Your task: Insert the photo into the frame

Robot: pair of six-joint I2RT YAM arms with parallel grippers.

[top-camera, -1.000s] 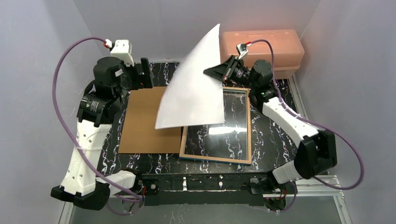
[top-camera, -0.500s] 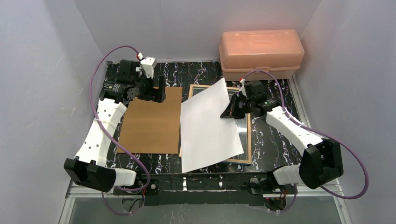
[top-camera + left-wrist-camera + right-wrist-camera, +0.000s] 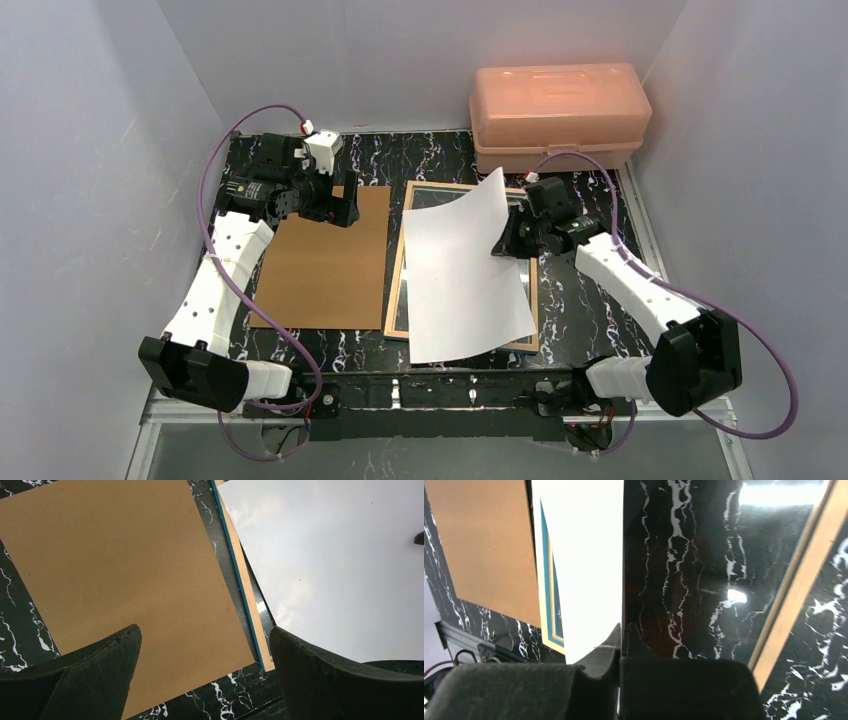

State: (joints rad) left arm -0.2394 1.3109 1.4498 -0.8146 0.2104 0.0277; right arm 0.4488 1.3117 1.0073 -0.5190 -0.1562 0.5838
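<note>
The photo (image 3: 465, 275) shows only its plain white back; its printed side is hidden. It lies slanted over the frame (image 3: 397, 290), which rests back-up with its wood-coloured edge and glass pane showing. My right gripper (image 3: 506, 238) is shut on the photo's right edge and holds that edge raised above the pane. In the right wrist view the sheet (image 3: 584, 565) is seen edge-on between the closed fingers (image 3: 621, 635). My left gripper (image 3: 343, 205) is open and empty above the far right corner of the brown backing board (image 3: 320, 255). The left wrist view shows the board (image 3: 120, 575), the frame's edge (image 3: 247, 597) and the photo (image 3: 330, 565).
A pink plastic box (image 3: 558, 110) stands at the back right, behind the frame. The brown backing board lies flat to the left of the frame. Grey walls close in both sides and the back. The black marbled table (image 3: 590, 300) shows to the right of the frame.
My right gripper brought the photo down from high in the air onto the frame, then shifted it right. My left arm swung down and forward over the board's far corner.
</note>
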